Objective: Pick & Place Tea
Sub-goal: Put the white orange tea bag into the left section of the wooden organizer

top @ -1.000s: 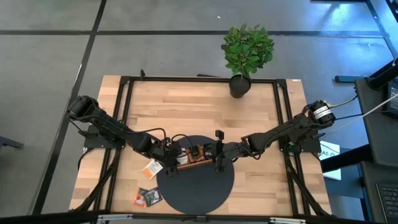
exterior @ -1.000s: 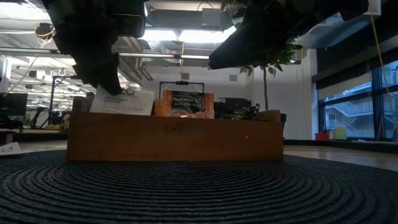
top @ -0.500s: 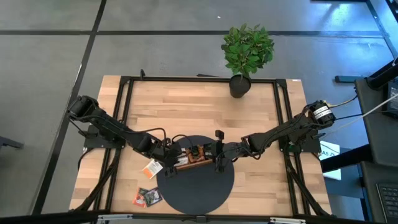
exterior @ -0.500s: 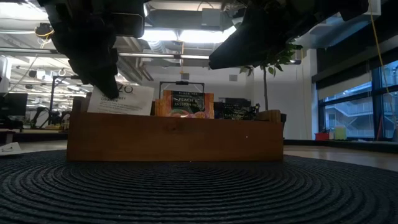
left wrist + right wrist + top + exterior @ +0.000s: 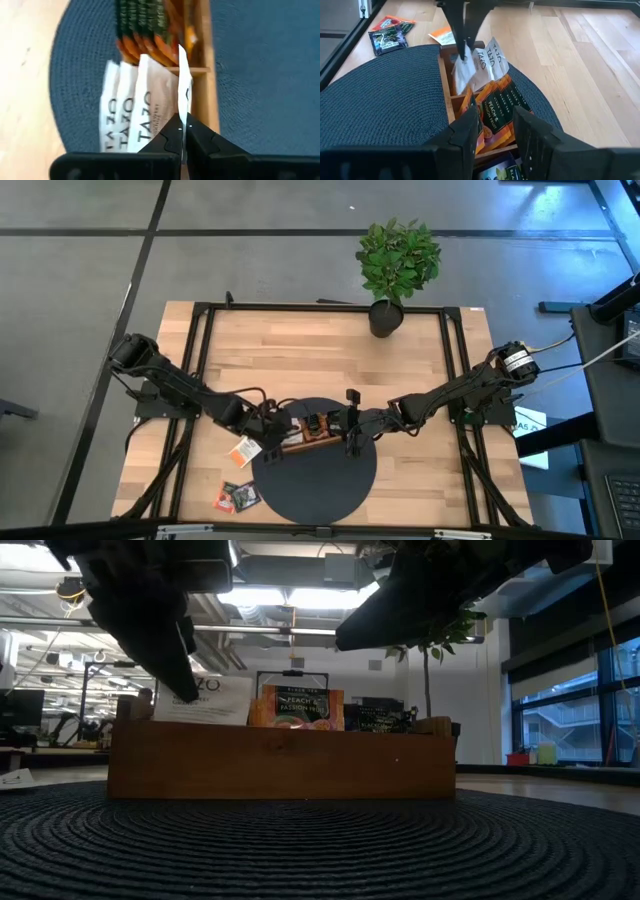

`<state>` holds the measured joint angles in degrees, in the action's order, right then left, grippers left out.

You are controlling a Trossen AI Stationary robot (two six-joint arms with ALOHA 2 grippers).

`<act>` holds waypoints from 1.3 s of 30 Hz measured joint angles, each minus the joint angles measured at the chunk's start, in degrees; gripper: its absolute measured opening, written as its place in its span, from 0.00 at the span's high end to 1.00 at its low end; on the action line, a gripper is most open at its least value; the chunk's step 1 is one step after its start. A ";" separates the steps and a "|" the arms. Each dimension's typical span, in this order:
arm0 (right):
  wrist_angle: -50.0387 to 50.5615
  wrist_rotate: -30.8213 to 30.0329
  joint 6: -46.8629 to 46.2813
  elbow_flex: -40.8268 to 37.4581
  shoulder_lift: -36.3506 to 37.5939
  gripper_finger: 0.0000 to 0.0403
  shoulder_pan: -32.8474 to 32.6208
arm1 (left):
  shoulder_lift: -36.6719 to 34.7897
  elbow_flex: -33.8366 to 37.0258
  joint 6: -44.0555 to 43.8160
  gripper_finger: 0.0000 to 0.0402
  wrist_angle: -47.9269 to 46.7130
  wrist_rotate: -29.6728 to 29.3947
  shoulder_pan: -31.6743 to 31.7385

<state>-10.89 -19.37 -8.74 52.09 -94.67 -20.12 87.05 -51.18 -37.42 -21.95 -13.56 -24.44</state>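
Note:
The brown wooden tray stands on a round dark mat and holds upright tea sachets: white ones in its left end compartment, orange ones beside them. My left gripper comes down over the tray's left end and is shut on one white sachet. My right gripper hovers open over the tray's right end, holding nothing. An orange sachet and some dark ones lie loose on the table to the mat's left. My left gripper pinches the white sachet's upper edge between its two fingertips. The fingers slant down from the table's left side. The sachet stands nearly upright below them, its lower end behind the tray's wall among the other white sachets.
A potted plant stands at the table's far edge. The black frame rails run along both sides of the wooden table. Bare wood lies to the right of the mat.
My left gripper has shut on the white sachet at the tray's left end and rolled a little. The sachet has swung from a tilt to nearly upright and shifted slightly toward the tray's middle.

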 joint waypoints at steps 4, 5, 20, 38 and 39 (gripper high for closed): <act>-0.03 0.00 -0.01 0.01 0.00 0.69 0.01 | 0.00 0.00 -3.48 0.99 -1.88 -2.45 0.00; -0.03 0.02 -0.05 0.01 0.00 0.69 0.01 | 0.00 0.00 -3.74 0.99 -2.55 -2.92 -0.02; 0.00 0.01 -0.21 0.01 0.00 0.69 0.02 | 0.00 0.00 -5.30 0.92 -3.38 -1.79 -0.20; 0.11 0.11 -0.22 0.01 0.00 0.69 0.00 | -10.41 0.00 -15.60 0.81 -18.62 -2.53 -4.54; 0.10 0.11 -0.17 0.01 0.00 0.69 0.01 | -10.33 0.00 -17.50 0.81 -20.85 -3.19 -5.77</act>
<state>-10.80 -19.27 -8.92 52.10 -94.67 -20.11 76.71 -51.18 -54.93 -42.79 -16.75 -30.21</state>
